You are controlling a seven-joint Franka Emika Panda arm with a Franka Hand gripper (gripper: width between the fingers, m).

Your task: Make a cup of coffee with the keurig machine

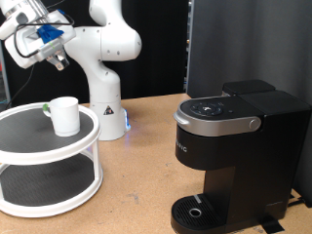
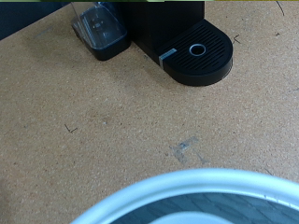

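Your tool (image 1: 51,54) hangs high at the exterior view's top left, above the white stand (image 1: 49,161); whether it's open, you can't tell. The cup (image 1: 64,115) sits on that stand, well apart from the keurig (image 1: 234,146) on the table (image 1: 136,185) at right.

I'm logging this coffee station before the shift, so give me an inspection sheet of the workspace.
Surface: brown tabletop, a few scuffs.
Job's things: cup upright on the top tier of the white two-tier stand; keurig machine lid closed, drip base bare.
Clutter: none seen.
End effector: raised above the stand, holding nothing.
Cables: black ones at the gripper and by the keurig's base.
Surroundings: black backdrop.
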